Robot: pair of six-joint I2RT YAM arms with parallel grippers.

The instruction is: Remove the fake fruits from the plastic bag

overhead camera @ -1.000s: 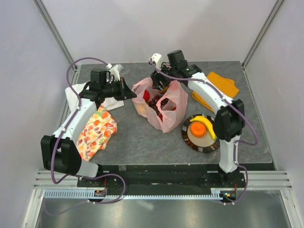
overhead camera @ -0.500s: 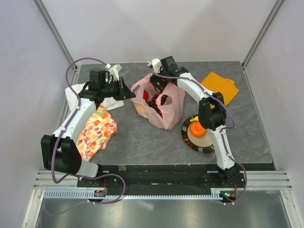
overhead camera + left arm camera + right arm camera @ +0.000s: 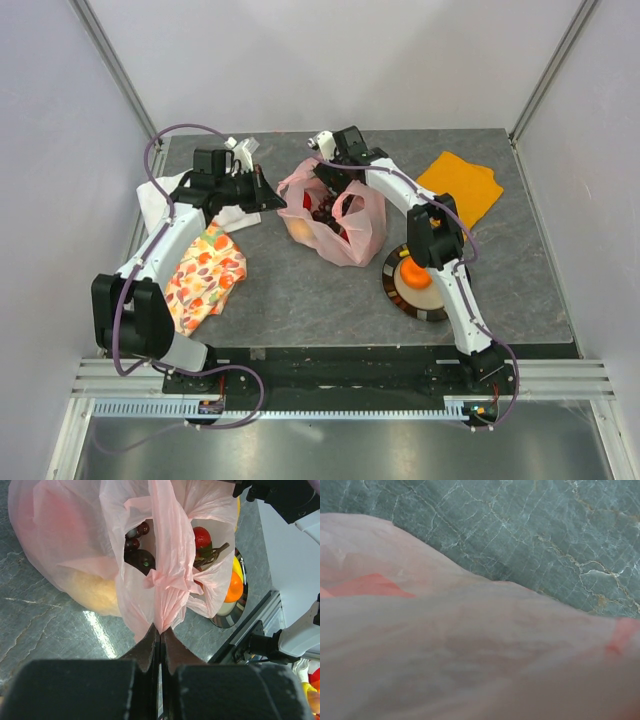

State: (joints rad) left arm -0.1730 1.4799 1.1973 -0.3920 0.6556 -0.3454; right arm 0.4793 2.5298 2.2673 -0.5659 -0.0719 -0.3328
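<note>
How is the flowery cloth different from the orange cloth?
The flowery cloth has orange and red leaves on white; the orange cloth is one plain colour. The flowery cloth lies near the left side; the orange cloth lies at the far right. Both rest on the table.

The plastic bag [image 3: 350,235] is translucent pink, the table [image 3: 300,295] veined grey; the upper-right cloth [image 3: 462,185] is plain orange, the left cloth [image 3: 205,275] orange-leaf-patterned.

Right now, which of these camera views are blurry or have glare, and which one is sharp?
Top external: even, soft light, sharp throughout, no glare. Left wrist: a white glare streak on the table beside the plastic bag; the left gripper, close to the lens, is dark and soft. Right wrist: the bag fills most of the frame and is blurred, while the table behind it is crisp.
</note>
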